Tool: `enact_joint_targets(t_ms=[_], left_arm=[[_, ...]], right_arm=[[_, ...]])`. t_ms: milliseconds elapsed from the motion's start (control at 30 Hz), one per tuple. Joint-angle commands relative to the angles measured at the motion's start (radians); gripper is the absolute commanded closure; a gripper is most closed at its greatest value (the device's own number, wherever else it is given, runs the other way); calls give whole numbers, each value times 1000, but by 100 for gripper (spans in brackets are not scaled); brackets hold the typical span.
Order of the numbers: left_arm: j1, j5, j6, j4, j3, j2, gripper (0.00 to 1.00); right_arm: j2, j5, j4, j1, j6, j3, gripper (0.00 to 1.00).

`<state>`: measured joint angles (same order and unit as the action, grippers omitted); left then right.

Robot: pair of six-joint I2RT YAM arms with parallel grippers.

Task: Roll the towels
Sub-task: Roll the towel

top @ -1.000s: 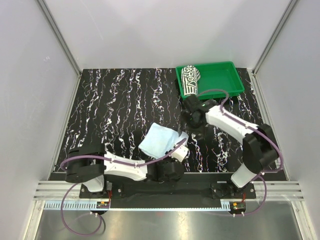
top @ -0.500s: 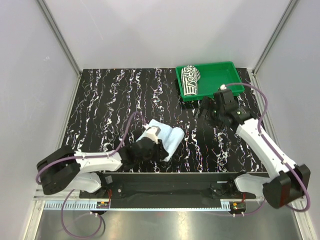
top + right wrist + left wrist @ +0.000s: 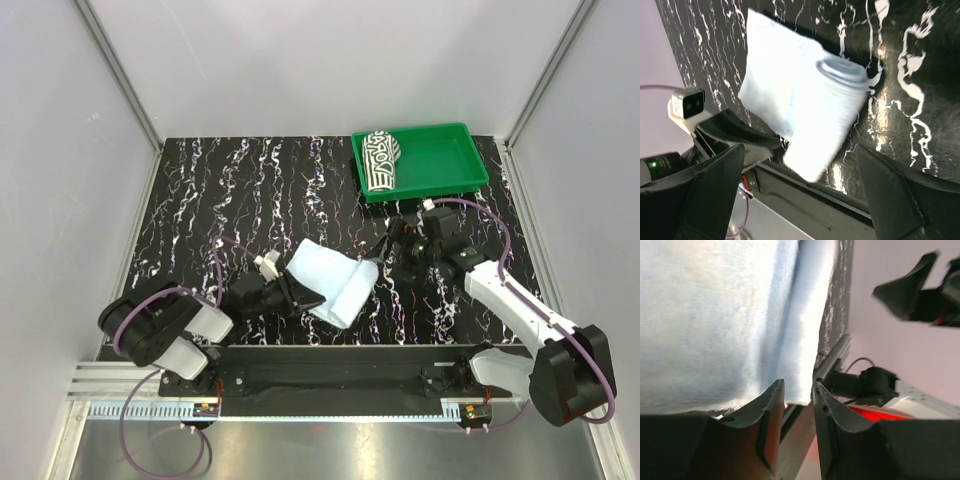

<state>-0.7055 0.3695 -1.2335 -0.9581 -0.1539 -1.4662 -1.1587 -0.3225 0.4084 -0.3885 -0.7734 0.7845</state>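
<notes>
The pale blue towel (image 3: 330, 280) lies on the black marbled table, its right part wound into a short roll (image 3: 355, 290). It also shows in the right wrist view (image 3: 785, 90) and covers about the left half of the left wrist view (image 3: 715, 315). My left gripper (image 3: 300, 298) sits low at the towel's near-left edge, its jaws a narrow gap apart (image 3: 798, 387) with the towel edge just at the tips. My right gripper (image 3: 392, 255) hangs wide open (image 3: 800, 200) just right of the roll. The striped towel (image 3: 379, 160) lies rolled in the tray.
The green plastic tray (image 3: 445, 155) stands at the back right of the table. The metal rail (image 3: 340, 385) and both arm bases run along the near edge. White walls close in the left, right and back sides.
My left arm has swung back to the left, off the top of the blue towel to its near-left edge. My right gripper has come from beside the tray towards the roll.
</notes>
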Motion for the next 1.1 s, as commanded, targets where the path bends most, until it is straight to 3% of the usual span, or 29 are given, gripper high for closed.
enact_joint_targets(t_ms=[0,67,167,300,333,467,533,567,700,767,867,1067], left_arm=[[67,123,-164,-352,43,-74,66],[84,141,-152,-355,40,-83,66],[80,129,-28,-140,-5,12,62],[12,-136,337,710,-185,433,51],[5,-226,373,793,-252,475,50],[-18,-300,508,1013,-383,550,49],[-83,-410,602,1102,-438,503,48],[-176,-461,630,1131,-487,477,48],[-415,-697,681,1237,-594,299,46],[-536,-827,681,1263,-647,223,45],[-650,-937,692,1306,-765,72,42],[-816,-1092,741,1406,-1021,-193,39]], right_arm=[[1,-90,-180,-33,-67,-66,0],[-10,-82,-226,-53,-82,-85,0],[-19,-44,-221,-85,-79,-102,0],[-3,60,-158,-105,-58,-105,0],[-6,83,-167,-108,-63,-113,0],[-62,89,-298,-108,-89,-175,0],[-99,97,-321,-110,-96,-182,2],[-99,118,-301,-110,-96,-176,2],[-7,314,-104,-107,-76,-76,1],[5,471,86,-98,-73,-7,0],[19,591,256,-58,-56,105,0],[65,620,339,13,-20,171,0]])
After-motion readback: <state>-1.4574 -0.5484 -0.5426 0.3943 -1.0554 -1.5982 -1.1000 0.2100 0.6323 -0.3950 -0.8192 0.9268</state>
